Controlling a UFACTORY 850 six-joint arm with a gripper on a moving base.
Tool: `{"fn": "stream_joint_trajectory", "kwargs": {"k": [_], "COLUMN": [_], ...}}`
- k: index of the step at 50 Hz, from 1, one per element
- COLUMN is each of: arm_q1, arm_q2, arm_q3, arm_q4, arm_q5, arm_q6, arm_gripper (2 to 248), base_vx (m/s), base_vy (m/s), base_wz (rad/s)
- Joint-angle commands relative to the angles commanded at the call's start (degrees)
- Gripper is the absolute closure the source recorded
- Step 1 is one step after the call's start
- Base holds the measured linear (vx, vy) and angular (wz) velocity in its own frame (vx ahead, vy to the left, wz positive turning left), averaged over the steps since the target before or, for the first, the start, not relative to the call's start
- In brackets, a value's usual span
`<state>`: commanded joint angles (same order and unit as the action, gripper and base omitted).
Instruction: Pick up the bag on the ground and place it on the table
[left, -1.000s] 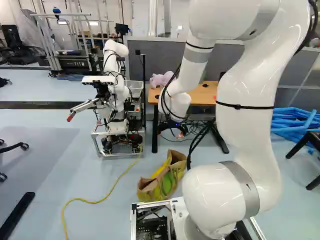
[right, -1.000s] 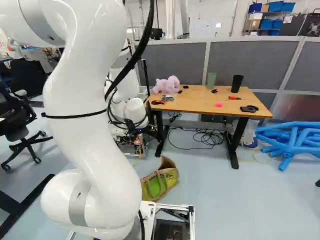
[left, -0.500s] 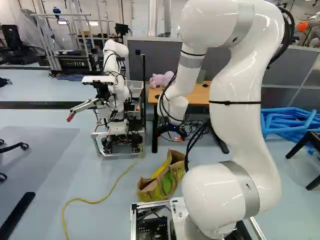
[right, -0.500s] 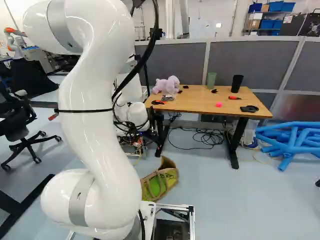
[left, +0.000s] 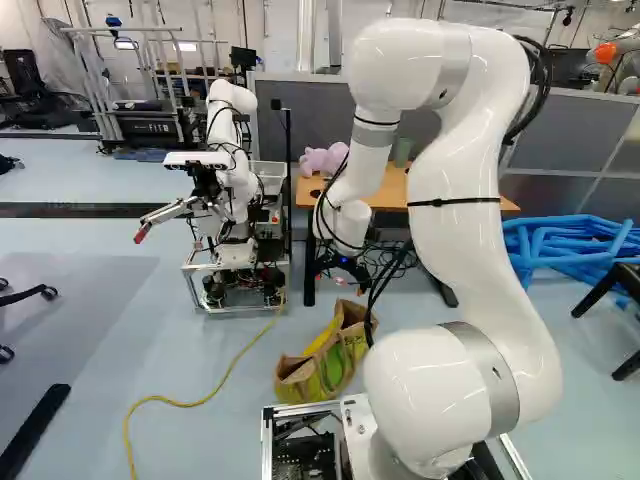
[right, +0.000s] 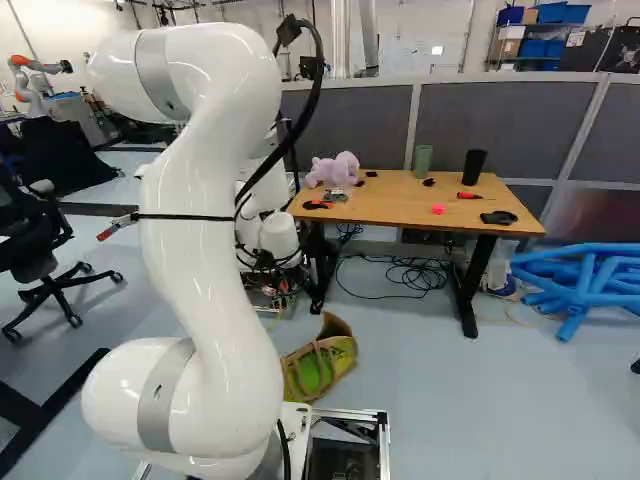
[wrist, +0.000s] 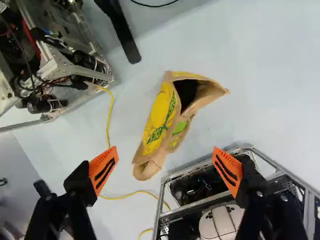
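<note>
The gripper hangs low at the end of the white arm, its fingers wide apart with nothing between them. In the wrist view, the 2 orange pads of the gripper face each other across a broad gap.

Ahead of the fingertips and apart from both, the brown shopping bag rests on the pale floor. Its mouth gapes, dark inside, and its side carries yellow and green print. In the left base view it sits below the gripper, nearer the base. The metal frame of the arm's own base shows past the orange pad on the other side of the gap.

To the gripper's left, another robot stands on a wheeled metal frame, with a yellow cable running from near it along the floor.

Beyond the gripper stands the wooden-topped table, on black legs. On it are a pink plush toy, a green cup, a black tumbler and a red-handled screwdriver. Well to the gripper's right, blue tubes lie heaped on the floor.
</note>
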<state>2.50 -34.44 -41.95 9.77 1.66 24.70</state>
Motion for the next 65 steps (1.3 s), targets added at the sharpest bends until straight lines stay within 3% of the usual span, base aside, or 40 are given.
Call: {"fn": "stream_joint_trajectory", "kwargs": {"k": [13, 18, 65], "arm_q1": [0.0, 0.0, 0.0], "arm_q2": [-3.4, -4.6, -16.3], "arm_q3": [-1.9, -2.6, -9.9], "arm_q4": [0.0, 0.0, 0.0], "arm_q5": [0.0, 0.0, 0.0], "arm_q6": [7.8, 9.5, 10.2], "arm_gripper": [3, 3, 3], "base_vx": [0.0, 0.0, 0.0], "base_vy": [0.0, 0.0, 0.0], "base_wz": [0.0, 0.0, 0.0]}}
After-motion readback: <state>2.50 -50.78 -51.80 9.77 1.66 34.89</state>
